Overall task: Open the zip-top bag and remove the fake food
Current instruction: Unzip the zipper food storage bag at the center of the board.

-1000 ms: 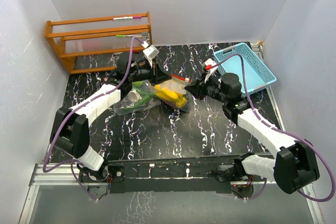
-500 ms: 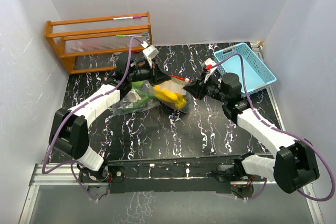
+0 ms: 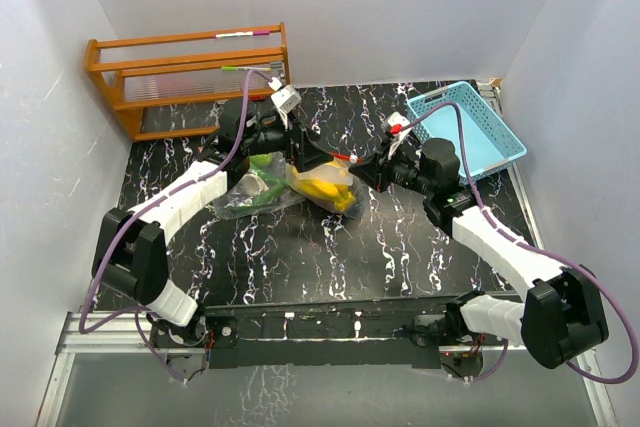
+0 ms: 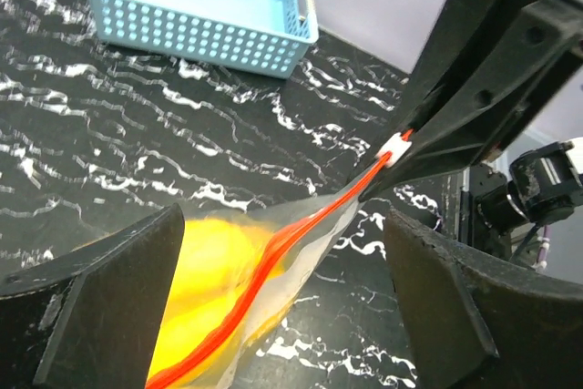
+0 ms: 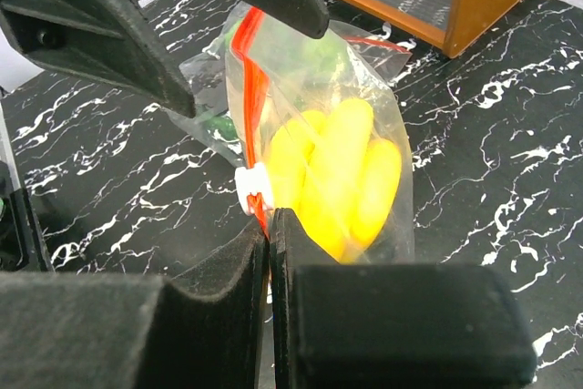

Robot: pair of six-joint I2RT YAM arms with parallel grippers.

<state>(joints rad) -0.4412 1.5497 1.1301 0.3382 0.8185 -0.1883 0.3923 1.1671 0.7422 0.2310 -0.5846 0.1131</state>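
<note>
Our right fingers are pressed together on the red zipper strip of the zip-top bag, just beside its white slider. Our left fingers stand spread wide, one on each side of the bag's top edge, gripping nothing. The bag rests mid-counter, with yellow bananas inside. A light-blue basket sits at two o'clock.
</note>
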